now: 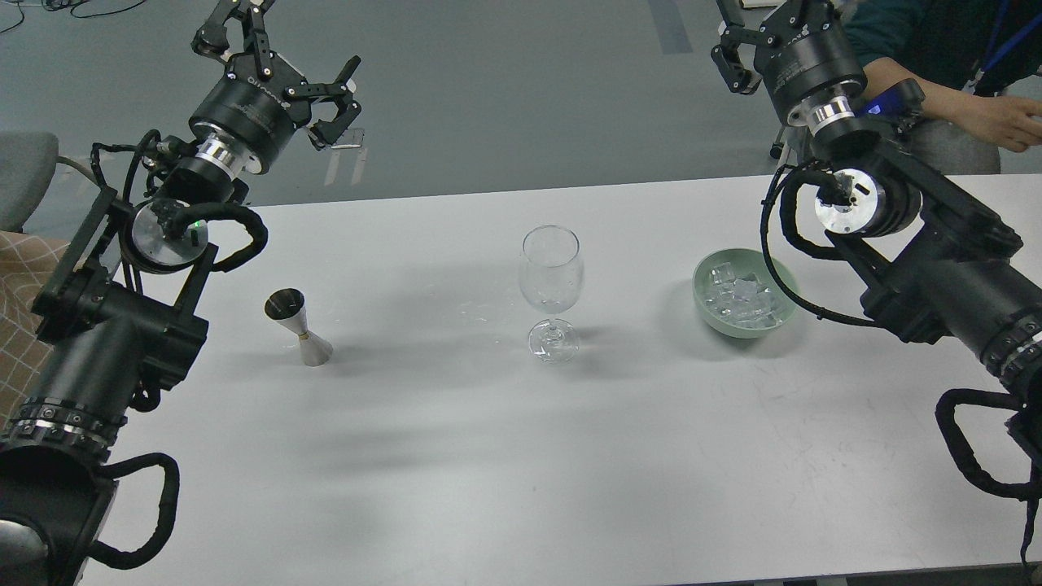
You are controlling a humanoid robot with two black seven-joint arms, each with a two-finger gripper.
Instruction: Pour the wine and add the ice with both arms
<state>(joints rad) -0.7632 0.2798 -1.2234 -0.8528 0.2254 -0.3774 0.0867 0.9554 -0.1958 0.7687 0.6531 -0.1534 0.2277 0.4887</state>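
Observation:
An empty clear wine glass (551, 277) stands upright at the middle of the white table (505, 456). Left of it is a small steel jigger (298, 327); whether it holds wine cannot be told. To the right, a heap of clear ice (739, 295) lies in a pale green bowl (703, 311). My left gripper (285, 69) hangs high beyond the table's far left edge, open and empty, well behind the jigger. My right gripper (761, 41) is raised behind the bowl, partly cut off by the frame's top, with one finger (733, 69) spread wide and nothing in it.
A person sits at the far right behind the table, one hand (1005, 118) near my right arm. A grey chair (24, 175) stands at the left edge. Grey floor lies beyond the table's far edge.

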